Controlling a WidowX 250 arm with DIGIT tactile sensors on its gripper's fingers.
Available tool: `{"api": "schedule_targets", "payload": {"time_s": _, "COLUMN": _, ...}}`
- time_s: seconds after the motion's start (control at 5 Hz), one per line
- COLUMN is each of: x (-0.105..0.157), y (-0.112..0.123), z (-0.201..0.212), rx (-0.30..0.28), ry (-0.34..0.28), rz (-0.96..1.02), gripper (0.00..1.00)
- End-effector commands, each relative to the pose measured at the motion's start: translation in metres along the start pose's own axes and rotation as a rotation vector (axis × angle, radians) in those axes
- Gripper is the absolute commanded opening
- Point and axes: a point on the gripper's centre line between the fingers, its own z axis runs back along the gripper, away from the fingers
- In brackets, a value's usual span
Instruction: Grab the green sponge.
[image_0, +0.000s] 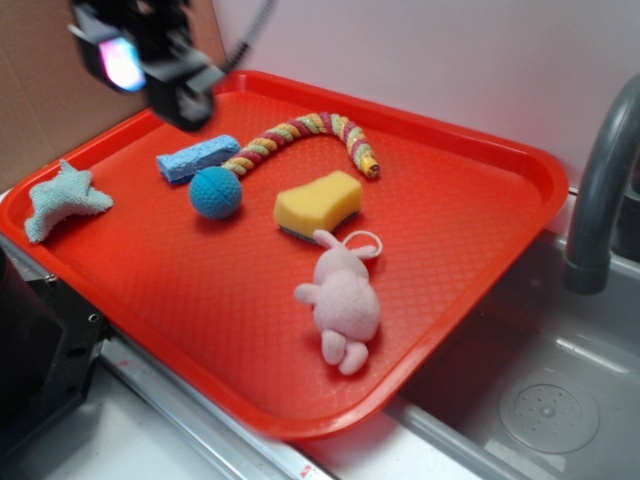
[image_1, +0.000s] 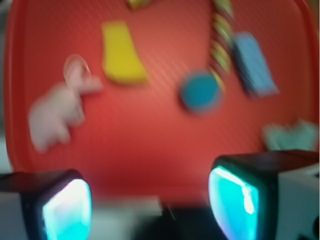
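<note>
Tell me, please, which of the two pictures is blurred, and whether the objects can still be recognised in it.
The exterior view is sharp: the green sponge and the red tray show clear edges. The wrist view is blurred overall, yet the sponge, the blue ball and the pink plush toy remain recognisable by colour and outline; the pincer fingers glow cyan.

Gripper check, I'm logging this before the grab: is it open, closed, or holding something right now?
Gripper: open, holding nothing, raised above the red tray, away from the green sponge.
</note>
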Motion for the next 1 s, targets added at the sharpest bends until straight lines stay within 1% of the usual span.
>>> {"api": "schedule_targets", "payload": {"time_s": 0.0, "x": 0.068, "y": -0.031, "z": -0.041, "rx": -0.032, "ry": -0.094, "rz": -0.096, "gripper": 1.0}}
{"api": "schedule_targets", "payload": {"time_s": 0.2, "x": 0.076, "y": -0.021, "z": -0.054, "rx": 0.002, "ry": -0.099, "rz": -0.098, "gripper": 1.0}}
{"api": "schedule_targets", "payload": {"time_s": 0.4, "x": 0.083, "y": -0.01, "z": -0.073, "rx": 0.015, "ry": -0.085, "rz": -0.117, "gripper": 1.0}}
{"api": "schedule_targets", "payload": {"time_s": 0.6, "x": 0.077, "y": -0.006, "z": -0.092, "rx": 0.038, "ry": -0.031, "rz": -0.125, "gripper": 1.0}}
{"api": "schedule_targets", "payload": {"time_s": 0.8, "x": 0.07, "y": 0.0, "z": -0.111, "rx": 0.071, "ry": 0.01, "rz": -0.114, "gripper": 0.0}}
